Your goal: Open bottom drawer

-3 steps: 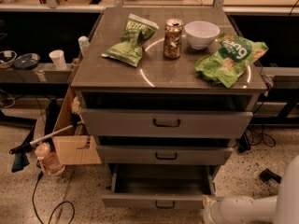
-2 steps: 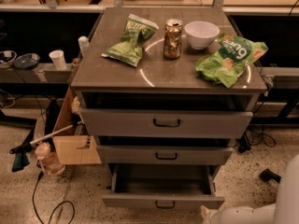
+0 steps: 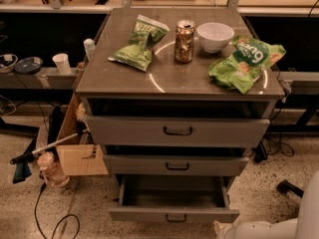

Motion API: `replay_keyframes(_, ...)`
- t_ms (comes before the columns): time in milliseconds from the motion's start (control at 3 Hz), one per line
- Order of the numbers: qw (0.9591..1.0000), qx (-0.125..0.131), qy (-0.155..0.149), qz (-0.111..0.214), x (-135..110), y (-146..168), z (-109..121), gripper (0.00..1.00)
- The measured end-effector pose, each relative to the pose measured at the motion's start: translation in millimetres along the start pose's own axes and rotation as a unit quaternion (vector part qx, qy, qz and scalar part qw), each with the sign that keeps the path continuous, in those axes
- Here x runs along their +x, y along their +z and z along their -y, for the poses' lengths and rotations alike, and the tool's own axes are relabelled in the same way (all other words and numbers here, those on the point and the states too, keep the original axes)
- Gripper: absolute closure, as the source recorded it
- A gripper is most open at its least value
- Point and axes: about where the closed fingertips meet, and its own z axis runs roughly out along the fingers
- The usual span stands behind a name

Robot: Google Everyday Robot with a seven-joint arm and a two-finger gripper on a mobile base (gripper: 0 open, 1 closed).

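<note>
Grey metal cabinet w/ a flat counter (image 3: 179, 81) on top, standing on speckled floor (image 3: 259, 188). A dark bench runs along behind it.

On the counter:
- Green chip bag (image 3: 141, 43) toward the back-left corner.
- Can (image 3: 184, 41) upright near the middle of the counter.
- White bowl (image 3: 215, 36) just beside the can, toward the back-right corner.
- 2nd green chip bag (image 3: 245, 63) at the right edge.

Left of the cabinet there's an open cardboard box (image 3: 82, 158) on the floor, w/ a white cup (image 3: 62, 63) on a low shelf above it.

There are 3 drawers below the counter's front edge. Top drawer (image 3: 129, 131) and mid drawer (image 3: 134, 164) each stick out a little. The bottom drawer (image 3: 149, 214) is pulled out furthest, plain grey inside showing, w/ a small black handle (image 3: 175, 218) at front centre.

The gripper (image 3: 219, 228) sits at the lower frame edge, just beside the bottom drawer's front-right corner and apart from the handle. It holds nothing, and open vs shut can't be told. The white arm (image 3: 269, 229) runs off to the right.

Vs 1 s ago, the arm has sunk lower in view & less of it shows. The drawer is out the same amt, and the counter items haven't moved.
</note>
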Motion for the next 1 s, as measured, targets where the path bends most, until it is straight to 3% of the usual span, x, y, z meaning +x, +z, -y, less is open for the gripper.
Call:
replay_keyframes(333,0.9999,-0.008,-0.007,0.005,-7.0,6.1,-1.6,0.0)
replay_keyframes(1000,0.9988,-0.011,-0.038,0.029,-52.6,3.9,8.0,0.0)
